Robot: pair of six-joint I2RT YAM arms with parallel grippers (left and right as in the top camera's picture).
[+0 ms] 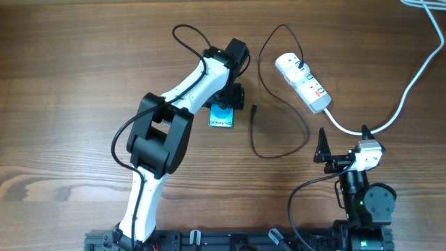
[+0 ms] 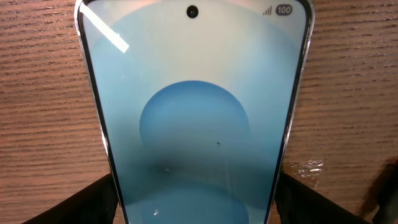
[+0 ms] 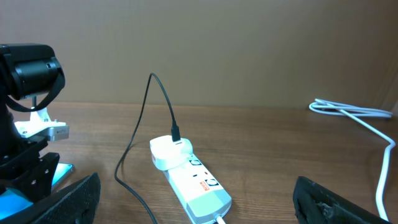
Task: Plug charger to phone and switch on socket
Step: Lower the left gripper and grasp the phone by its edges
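Note:
The phone (image 1: 221,118) lies flat on the wooden table with its cyan screen up, partly under my left gripper (image 1: 226,103). In the left wrist view the phone (image 2: 193,112) fills the space between the black fingers (image 2: 87,202), which stand beside both long edges, but my left gripper (image 2: 196,193) is not shut on it. The charger's thin black cable (image 1: 279,155) loops from a white adapter on the socket (image 1: 304,84) to its dark plug tip (image 1: 254,110), lying loose just right of the phone. My right gripper (image 1: 324,146) stands open and empty, near the socket (image 3: 196,186).
A thick white cord (image 1: 404,97) runs from the socket's near end to the table's far right corner. In the right wrist view the left arm (image 3: 25,81) stands at the left and the cord (image 3: 360,115) at the right. Bare wood lies left of the left arm.

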